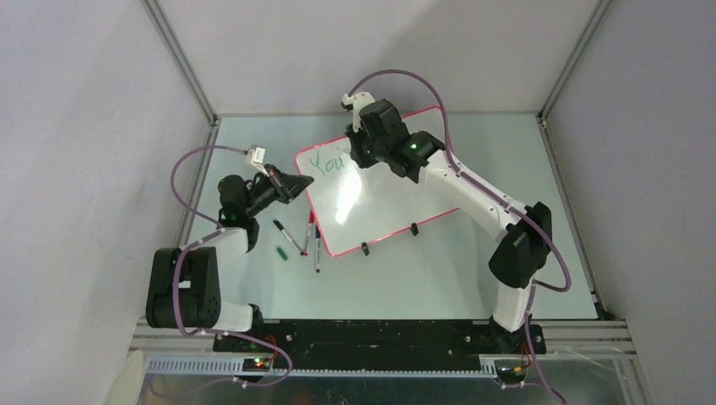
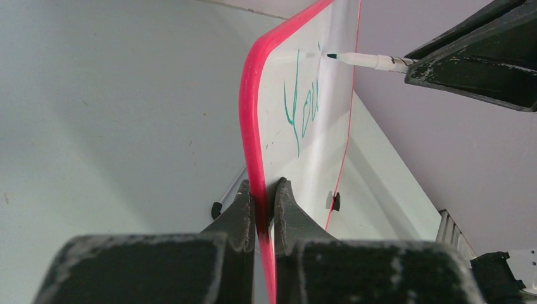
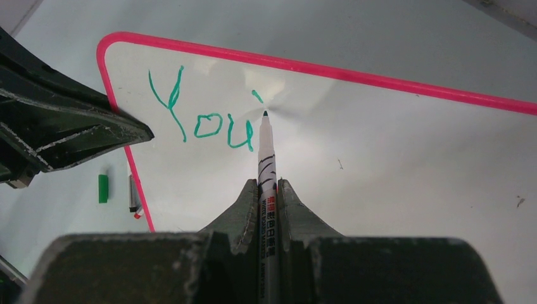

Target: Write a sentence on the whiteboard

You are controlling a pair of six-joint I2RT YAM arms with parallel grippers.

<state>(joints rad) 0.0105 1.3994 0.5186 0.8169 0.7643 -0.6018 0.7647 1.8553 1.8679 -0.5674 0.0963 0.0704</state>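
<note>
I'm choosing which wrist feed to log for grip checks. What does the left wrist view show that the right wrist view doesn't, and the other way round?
Left wrist only: a black clip foot on the board's edge. Right wrist only: a green cap on the table beside the board. Both: the left gripper shut on the red rim of the whiteboard, the right gripper shut on the marker barrel, and the sentence, reading "You" in teal, with the marker tip close to the board just after it.
</note>
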